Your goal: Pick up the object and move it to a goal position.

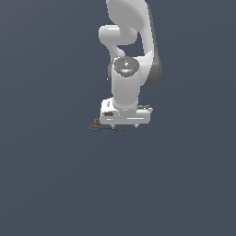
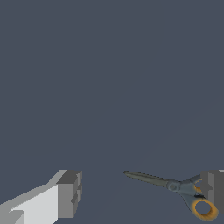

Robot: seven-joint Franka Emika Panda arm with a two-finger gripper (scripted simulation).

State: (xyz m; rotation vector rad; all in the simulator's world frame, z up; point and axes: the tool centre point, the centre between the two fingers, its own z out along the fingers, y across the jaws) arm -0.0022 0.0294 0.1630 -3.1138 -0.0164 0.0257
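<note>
The object (image 1: 98, 126) is a small pair of scissors with orange looped handles and slim dark grey blades, lying flat on the dark surface. In the exterior view it sits just to the left of the white gripper (image 1: 125, 125), which hangs low over the surface. In the wrist view the object (image 2: 174, 186) has its blades pointing into the gap of the gripper (image 2: 141, 193), while its handles lie against one grey finger pad (image 2: 213, 189) that partly covers them. The jaws stand wide apart and hold nothing.
The white arm (image 1: 126, 55) rises straight above the gripper. Around it is only the flat dark grey-blue surface (image 1: 55, 184).
</note>
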